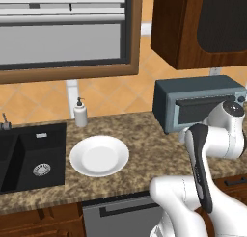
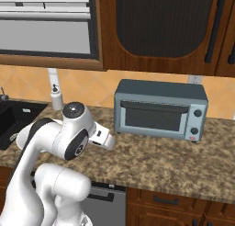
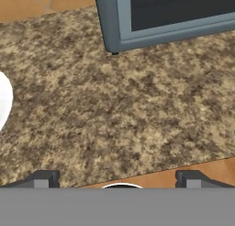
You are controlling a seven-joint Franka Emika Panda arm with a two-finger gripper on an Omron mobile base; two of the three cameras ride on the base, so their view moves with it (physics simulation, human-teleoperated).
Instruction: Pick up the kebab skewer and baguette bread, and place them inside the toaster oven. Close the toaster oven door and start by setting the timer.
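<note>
The gripper (image 3: 117, 180) hangs over bare counter (image 3: 114, 115) with its fingers spread wide and nothing between them, probably free to reach for the oven. Ahead of it stands the toaster oven (image 2: 160, 110), its door (image 2: 155, 117) shut. The plate (image 1: 99, 155) off to its left is empty; I cannot see skewer or bread anywhere.

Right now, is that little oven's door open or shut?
Shut. The door stands upright, flush with the front of the oven, its handle bar along the top, and the dark glass covers the inside.
</note>
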